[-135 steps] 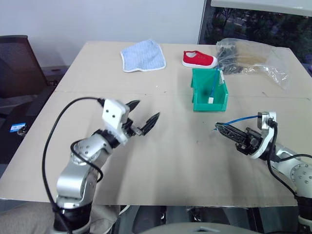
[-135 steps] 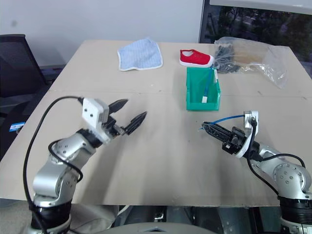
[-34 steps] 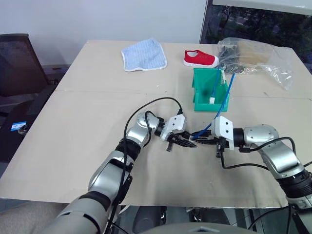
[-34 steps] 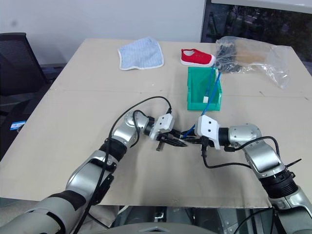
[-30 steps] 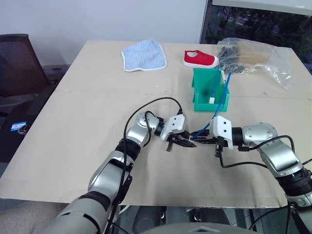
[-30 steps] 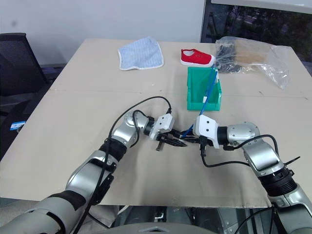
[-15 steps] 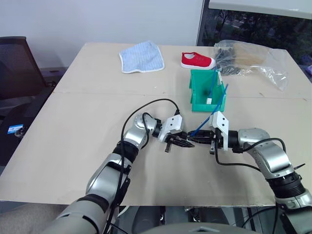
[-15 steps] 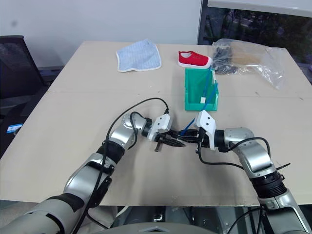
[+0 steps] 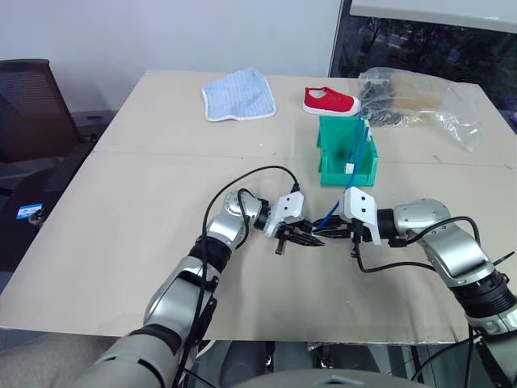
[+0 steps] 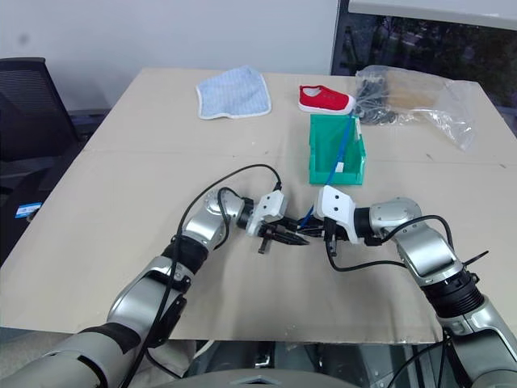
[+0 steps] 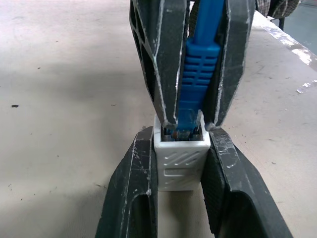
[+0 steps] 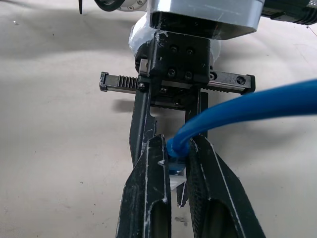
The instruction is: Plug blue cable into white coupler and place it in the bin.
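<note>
My two grippers meet tip to tip just above the middle of the table. The left gripper (image 9: 309, 237) is shut on the white coupler (image 11: 181, 158), a small ribbed cube squeezed between its fingers. The right gripper (image 12: 178, 144) is shut on the blue cable (image 11: 200, 69) at its ribbed boot. The plug's end sits inside the coupler's socket. The cable's free length (image 12: 247, 106) curves away from the right gripper, up toward the bin. The teal bin (image 9: 329, 174) stands a short way behind the grippers.
Another blue cable with a white end (image 9: 354, 153) leans inside the bin. A red shoe (image 9: 331, 100), a blue cloth (image 9: 238, 93) and a clear plastic bag (image 9: 420, 97) lie at the back. A dark chair (image 9: 24, 105) stands off the table's left side.
In the earliest frames the arms were apart; they now meet at the table's middle. Over the last second the left gripper holds still; the right one shifts a little.
</note>
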